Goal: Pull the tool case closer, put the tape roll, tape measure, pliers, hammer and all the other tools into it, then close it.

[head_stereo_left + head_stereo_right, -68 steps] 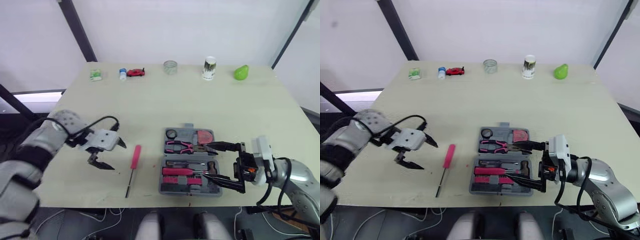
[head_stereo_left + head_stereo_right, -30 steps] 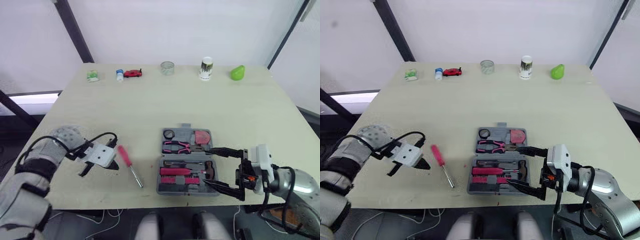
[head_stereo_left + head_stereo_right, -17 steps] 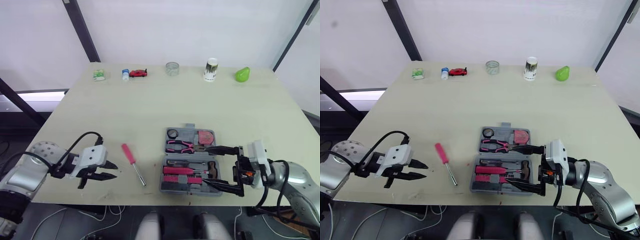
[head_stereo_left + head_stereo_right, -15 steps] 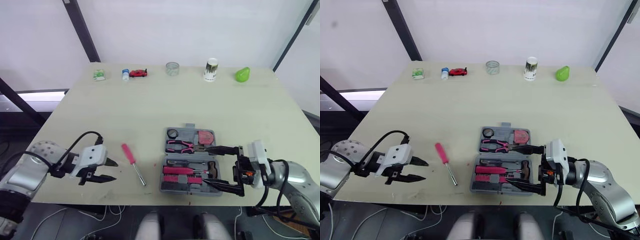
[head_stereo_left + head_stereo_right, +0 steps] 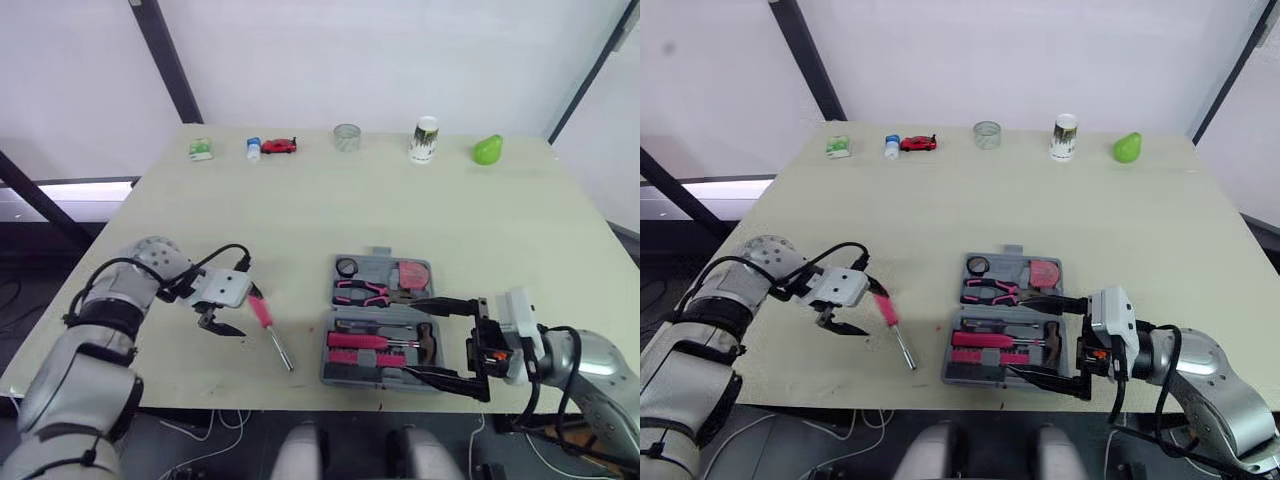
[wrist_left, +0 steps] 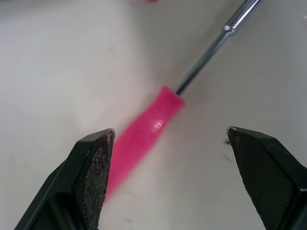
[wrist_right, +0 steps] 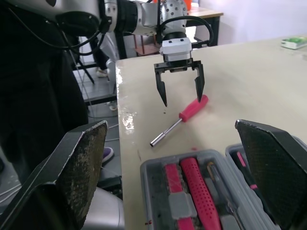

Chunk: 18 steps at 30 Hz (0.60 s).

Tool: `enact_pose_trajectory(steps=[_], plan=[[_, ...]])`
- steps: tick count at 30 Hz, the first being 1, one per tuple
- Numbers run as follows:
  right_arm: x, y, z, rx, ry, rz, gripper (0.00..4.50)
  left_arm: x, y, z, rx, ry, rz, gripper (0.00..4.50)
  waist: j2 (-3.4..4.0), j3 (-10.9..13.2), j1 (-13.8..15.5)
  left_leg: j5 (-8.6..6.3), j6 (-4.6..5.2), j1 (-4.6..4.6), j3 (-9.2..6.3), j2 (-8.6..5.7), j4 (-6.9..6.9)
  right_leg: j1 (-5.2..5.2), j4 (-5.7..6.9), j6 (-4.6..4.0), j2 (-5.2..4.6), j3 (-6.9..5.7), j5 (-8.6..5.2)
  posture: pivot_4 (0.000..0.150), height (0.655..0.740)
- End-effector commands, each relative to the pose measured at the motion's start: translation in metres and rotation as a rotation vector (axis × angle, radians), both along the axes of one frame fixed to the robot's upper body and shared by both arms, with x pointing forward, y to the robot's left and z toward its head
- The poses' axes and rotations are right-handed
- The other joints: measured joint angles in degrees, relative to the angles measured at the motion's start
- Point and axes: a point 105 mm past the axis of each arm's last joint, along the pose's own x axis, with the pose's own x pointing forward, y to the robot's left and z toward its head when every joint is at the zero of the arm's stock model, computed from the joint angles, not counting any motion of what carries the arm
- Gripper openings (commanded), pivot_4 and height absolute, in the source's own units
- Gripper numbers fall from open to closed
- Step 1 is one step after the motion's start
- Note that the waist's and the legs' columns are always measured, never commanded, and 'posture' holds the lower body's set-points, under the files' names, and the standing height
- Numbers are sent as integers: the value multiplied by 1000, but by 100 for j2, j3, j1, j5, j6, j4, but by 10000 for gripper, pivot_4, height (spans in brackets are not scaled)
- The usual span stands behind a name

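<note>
Pale worktop (image 5: 300, 215). Grey tool case (image 5: 377, 253) lies open flat close to the near edge, right of centre, with both halves showing.

Right gripper (image 5: 410, 338) is at the case's right side, jaws wide, holding nothing. One finger reaches over the hinge line and the other runs along the case's near rim.

Left gripper (image 5: 245, 312) is left of the case, near the near edge. Its jaws are wide and astride the handle of a pink screwdriver (image 6: 146, 132), not closed on it. One finger sits just beside the handle's butt end. The screwdriver lies on the worktop outside the case, shaft pointing toward the near edge.

In the case: pink-handled hammer (image 5: 365, 341) in the near half. Pliers (image 5: 362, 292), dark tape roll (image 5: 345, 267) and reddish tape measure (image 5: 410, 273) are in the far half.

Along the far edge, left to right: green packet (image 5: 201, 149), small blue-capped bottle (image 5: 254, 149), red toy car (image 5: 279, 146), clear jar (image 5: 347, 137), white cup (image 5: 424, 139), green pear-shaped thing (image 5: 487, 150).
</note>
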Motion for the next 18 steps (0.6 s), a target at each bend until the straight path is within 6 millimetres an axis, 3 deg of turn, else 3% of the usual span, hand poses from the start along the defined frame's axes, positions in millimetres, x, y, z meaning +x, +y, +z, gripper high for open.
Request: enact_pose_trajectory(steps=[1,7,8,10,17,18], plan=[[-5,-3,10,3,-50,-33,45000,2,-5,-1,60,-8,-88,39870,0,0,-2,0,0,1,0,0,0,0,0,0,0,1,0,1500,7400],[-10,-3,11,8,-52,-73,45000,8,-15,-6,124,-30,-160,39870,-2,0,5,0,0,-2,-4,0,1,1,1,1,0,-1,0,1500,7400],[-10,-3,11,8,-51,-79,45000,10,-18,-8,129,-32,-164,35062,-2,0,-9,0,0,-2,-5,0,1,1,2,1,1,-1,0,1500,7400],[-12,-3,10,6,-49,-91,45000,11,-20,-13,152,-34,-174,33285,-2,0,4,0,0,-1,-5,0,1,1,3,1,1,0,0,1500,7400],[-13,-4,9,5,-42,-97,45000,7,-9,-18,150,-35,-127,3923,0,-3,3,0,0,9,-12,-1,2,12,10,1,0,-4,0,1500,7400],[-13,-3,9,6,-42,-96,45000,6,-7,-18,145,-32,-120,3950,0,-3,1,0,0,12,-10,-1,3,12,15,1,1,-3,0,1500,7400]])
